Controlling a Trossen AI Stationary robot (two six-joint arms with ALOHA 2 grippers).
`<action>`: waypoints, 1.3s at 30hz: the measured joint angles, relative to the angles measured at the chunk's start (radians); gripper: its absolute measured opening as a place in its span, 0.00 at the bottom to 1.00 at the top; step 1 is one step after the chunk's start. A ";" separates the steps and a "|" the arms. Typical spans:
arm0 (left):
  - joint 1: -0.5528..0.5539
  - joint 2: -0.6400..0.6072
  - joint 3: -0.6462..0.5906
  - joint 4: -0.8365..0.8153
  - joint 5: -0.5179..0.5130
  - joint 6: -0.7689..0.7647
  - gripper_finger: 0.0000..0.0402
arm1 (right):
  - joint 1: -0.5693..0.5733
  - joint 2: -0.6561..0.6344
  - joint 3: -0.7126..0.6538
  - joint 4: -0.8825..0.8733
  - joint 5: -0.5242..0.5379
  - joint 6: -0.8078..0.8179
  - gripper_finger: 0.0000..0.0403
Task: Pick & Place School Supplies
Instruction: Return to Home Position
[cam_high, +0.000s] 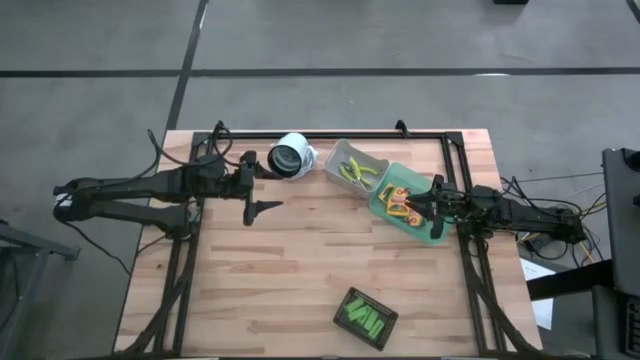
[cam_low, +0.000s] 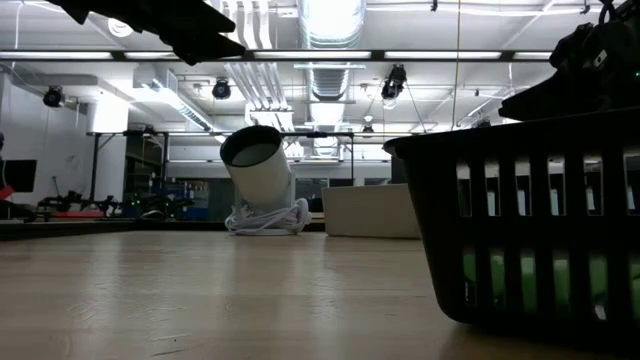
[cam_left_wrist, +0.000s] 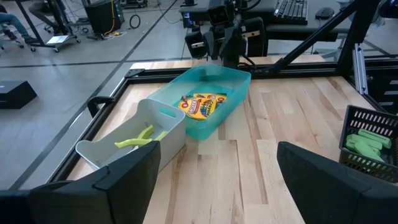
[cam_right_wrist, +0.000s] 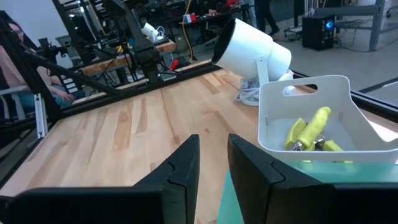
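Note:
The yellow packs (cam_high: 400, 200) (cam_left_wrist: 202, 104) lie flat in the green bin. Two yellow-handled tools (cam_high: 355, 172) (cam_left_wrist: 140, 137) (cam_right_wrist: 308, 134) lie in the grey bin next to it. Bright green blocks (cam_high: 365, 318) (cam_left_wrist: 367, 140) sit in the dark slotted tray near the table's near edge. My left gripper (cam_high: 262, 188) (cam_left_wrist: 217, 168) hovers open over bare wood left of the bins and holds nothing. My right gripper (cam_high: 430, 205) (cam_right_wrist: 212, 152) hangs over the green bin's right end; its fingers stand a narrow gap apart with nothing between them.
A white cylindrical device (cam_high: 290, 157) (cam_low: 258, 170) (cam_right_wrist: 252, 46) with a coiled cord stands at the far edge, left of the grey bin (cam_high: 340, 160). The green bin (cam_high: 378, 205) touches the grey one. The dark tray (cam_low: 530, 240) stands near the near edge. Bare wood spans the middle.

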 joint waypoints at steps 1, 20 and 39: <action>0.000 0.000 0.000 0.001 0.000 0.000 0.82 | 0.000 0.000 0.000 0.000 0.000 0.000 0.20; 0.000 -0.316 -0.068 -0.240 0.023 -0.060 0.82 | 0.000 0.007 0.000 0.000 0.000 0.000 0.20; 0.000 -0.826 -0.571 0.090 0.041 -0.273 0.82 | 0.000 0.006 0.000 0.000 0.000 0.000 0.20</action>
